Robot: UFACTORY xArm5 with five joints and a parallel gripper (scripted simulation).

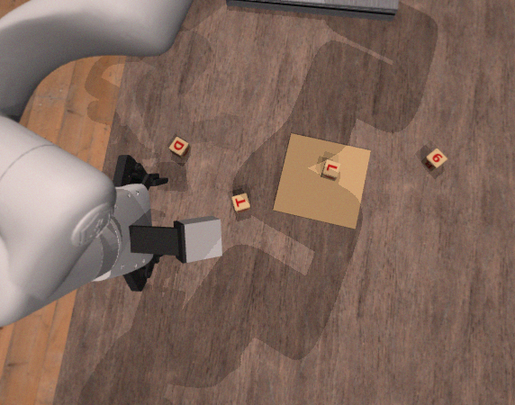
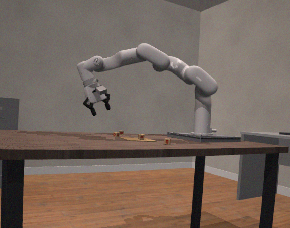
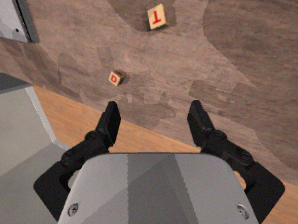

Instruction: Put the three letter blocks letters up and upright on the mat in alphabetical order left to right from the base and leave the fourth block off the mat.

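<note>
Four small wooden blocks with red marks lie on the dark wooden table. The L block [image 1: 330, 169] [image 2: 141, 137] sits on the tan mat [image 1: 311, 202] [image 2: 127, 139]. The T block [image 1: 240, 202] [image 2: 116, 134] [image 3: 157, 17] lies just off the mat's left edge. The D block [image 1: 179, 146] [image 2: 121, 132] [image 3: 115, 77] lies further left. The 9 block [image 1: 436, 157] [image 2: 167, 141] lies off the mat to its right. My gripper [image 1: 151, 225] [image 2: 100, 111] [image 3: 153, 109] is open and empty. It hangs high above the table's left edge, nearest the D block.
The robot's base plate [image 1: 311, 6] [image 2: 203, 137] stands at the table's far end. The table's left edge [image 3: 165, 140] with floor beyond runs under the gripper. A grey cabinet [image 2: 5, 114] and a side table [image 2: 269, 137] stand off the table.
</note>
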